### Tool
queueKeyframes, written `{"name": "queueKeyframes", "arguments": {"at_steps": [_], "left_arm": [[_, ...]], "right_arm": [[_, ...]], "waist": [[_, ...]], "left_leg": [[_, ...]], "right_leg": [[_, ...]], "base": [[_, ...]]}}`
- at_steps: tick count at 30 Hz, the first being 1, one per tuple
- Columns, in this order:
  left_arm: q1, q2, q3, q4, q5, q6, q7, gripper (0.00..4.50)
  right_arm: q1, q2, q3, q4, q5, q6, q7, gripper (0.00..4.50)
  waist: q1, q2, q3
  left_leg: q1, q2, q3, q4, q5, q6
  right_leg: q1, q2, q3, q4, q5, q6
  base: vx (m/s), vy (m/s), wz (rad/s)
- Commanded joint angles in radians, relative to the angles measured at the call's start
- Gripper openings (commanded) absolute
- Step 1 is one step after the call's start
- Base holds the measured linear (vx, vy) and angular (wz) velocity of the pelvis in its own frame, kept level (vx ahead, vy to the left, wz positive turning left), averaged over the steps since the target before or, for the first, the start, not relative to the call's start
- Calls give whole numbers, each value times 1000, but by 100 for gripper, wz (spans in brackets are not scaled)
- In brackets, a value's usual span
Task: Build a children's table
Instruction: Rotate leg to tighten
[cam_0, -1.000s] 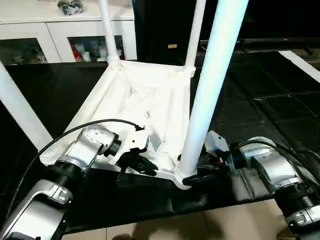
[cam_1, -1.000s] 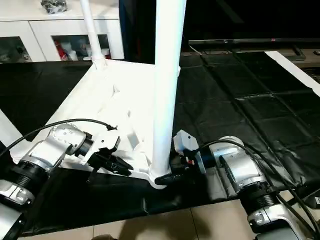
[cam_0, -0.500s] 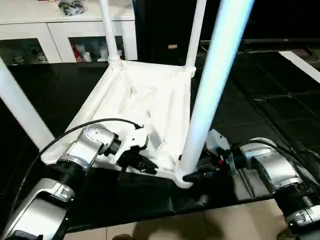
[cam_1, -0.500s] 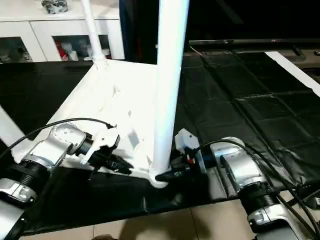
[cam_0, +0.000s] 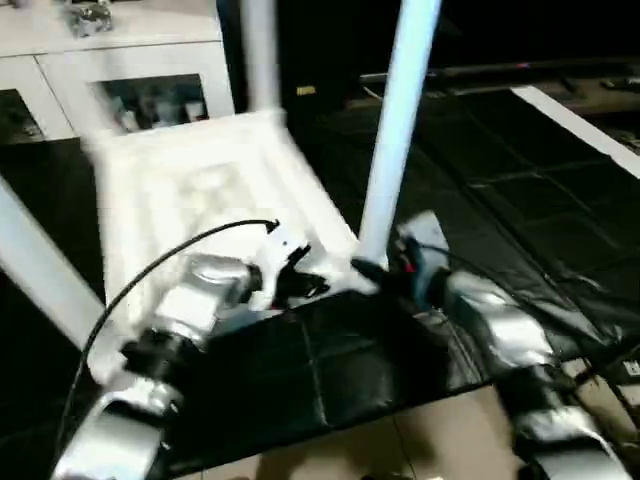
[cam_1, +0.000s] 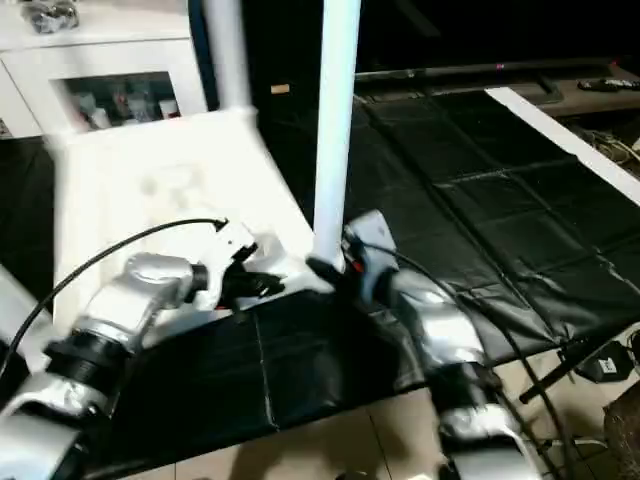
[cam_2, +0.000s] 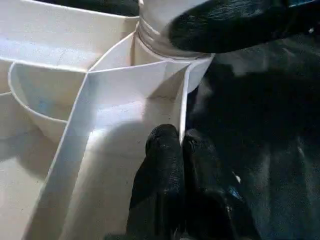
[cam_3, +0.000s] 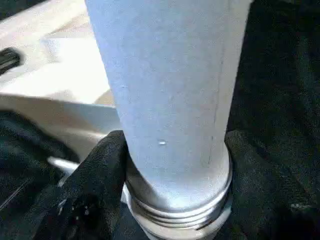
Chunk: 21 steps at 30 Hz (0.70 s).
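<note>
The children's table lies upside down on a black mat, its ribbed white top (cam_0: 190, 180) facing up. My left gripper (cam_2: 180, 142) is shut on the thin rim wall of the top, close to the near corner socket (cam_2: 160, 50). A white leg (cam_0: 395, 130) stands upright in that socket. My right gripper (cam_0: 365, 268) is closed around the leg's base, one black finger (cam_3: 100, 170) against each side just above the threaded collar. Another leg (cam_0: 258, 55) rises at the far corner and one more (cam_0: 40, 270) at the left.
A white cabinet (cam_0: 130, 60) with glass doors stands behind the table at the far left. The black mat (cam_0: 520, 180) stretches to the right, with a white strip (cam_0: 560, 110) beyond it. Tiled floor (cam_0: 400, 450) starts at the mat's near edge.
The whole view has swung and blurred. The table's near corner, its leg and both grippers now sit farther from me. My right fingers have drawn in against the leg.
</note>
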Motion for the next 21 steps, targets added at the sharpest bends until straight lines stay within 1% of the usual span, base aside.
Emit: {"name": "queueKeyframes", "arguments": {"at_steps": [1,2,3,4,6,8,10,11,12,13,14,15,16,17,18,19,20,21], "left_arm": [[-33,-81,-17,-78,-40,-7,19,0],[-30,-91,-22,-84,-37,1,36,0],[-31,-92,-23,-82,-34,0,42,0],[-32,-90,-25,-80,-30,-1,44,0],[-32,-85,-26,-85,-26,5,47,0],[-26,-69,-29,-102,-26,18,45,0],[-21,-50,-34,-113,-22,19,32,0],[-20,-26,-39,-114,-19,4,6,0],[-20,-25,-39,-114,-19,3,4,0],[-19,-9,-43,-114,-19,-7,-14,0],[-23,21,-51,-107,-18,-26,-52,0],[-25,35,-55,-103,-17,-36,-70,0],[-28,48,-58,-97,-15,-52,-89,0],[-30,61,-61,-92,-15,-60,-108,0],[-34,76,-65,-86,-13,-72,-129,0],[-34,76,-65,-86,-13,-72,-129,0],[-38,96,-71,-80,-18,-85,-165,0],[-42,123,-83,-72,-21,-112,-216,0]], "right_arm": [[-10,92,115,-9,5,13,49,264],[-10,94,116,-15,1,9,53,264],[-6,94,114,-21,5,11,61,298],[-3,93,112,-27,8,10,68,298],[1,93,106,-33,13,12,70,336],[7,87,98,-37,11,10,71,344],[16,75,95,-45,16,4,82,369],[31,54,92,-67,31,-6,113,369],[32,53,92,-69,32,-6,115,380],[43,38,89,-88,45,-7,138,387],[58,10,82,-113,60,-13,172,391],[63,-2,78,-121,64,-18,186,414],[68,-15,75,-130,71,-21,205,426],[73,-29,73,-139,77,-22,227,426],[79,-48,72,-150,85,-21,256,433],[79,-48,72,-150,85,-21,256,438],[87,-79,71,-164,94,-22,303,445],[94,-119,68,-180,103,-22,363,445]], "waist": [[9,1,-76],[10,-3,-76],[12,-2,-75],[12,-2,-75],[13,-1,-74],[13,1,-74],[13,0,-75],[13,1,-75],[14,0,-76],[15,2,-76],[16,2,-77],[17,4,-77],[17,6,-76],[19,10,-75],[22,9,-75],[24,7,-74],[27,10,-74],[29,8,-74]], "left_leg": [[0,30,-7,-59,-94,69],[-1,30,-7,-60,-96,70],[0,30,-7,-61,-99,71],[0,29,-6,-60,-103,72],[0,29,-8,-61,-108,69],[1,30,-8,-62,-111,66],[1,31,-8,-62,-109,66],[0,31,-9,-62,-107,67],[0,30,-9,-61,-104,71],[0,30,-9,-61,-98,76],[1,31,-8,-60,-96,79],[0,31,-9,-61,-99,84],[1,31,-8,-61,-104,83],[2,31,-9,-61,-111,83],[4,32,-8,-62,-124,78],[4,32,-8,-62,-131,74],[5,31,-9,-62,-132,72],[6,32,-8,-62,-137,72]], "right_leg": [[67,-71,55,-65,-170,-228],[68,-71,55,-65,-173,-225],[67,-71,55,-66,-178,-222],[67,-71,55,-67,-184,-219],[68,-72,55,-68,-197,-211],[67,-72,55,-68,-195,-210],[67,-72,56,-66,-183,-214],[68,-72,56,-65,-178,-214],[69,-72,56,-64,-169,-212],[69,-72,56,-63,-155,-215],[69,-72,57,-62,-146,-218],[69,-71,56,-62,-140,-220],[68,-72,57,-61,-140,-225],[67,-72,56,-65,-151,-224],[67,-72,57,-66,-163,-222],[67,-71,57,-67,-174,-219],[68,-72,56,-68,-180,-217],[67,-71,56,-68,-184,-215]], "base": [[0,0,0],[0,0,0],[0,0,0],[0,0,0],[0,0,0],[0,0,0],[0,0,0],[0,0,0],[0,0,0],[0,0,0],[0,0,0],[0,0,0],[0,0,0],[0,0,0],[0,0,0],[0,0,0],[0,0,0],[0,0,0]]}}
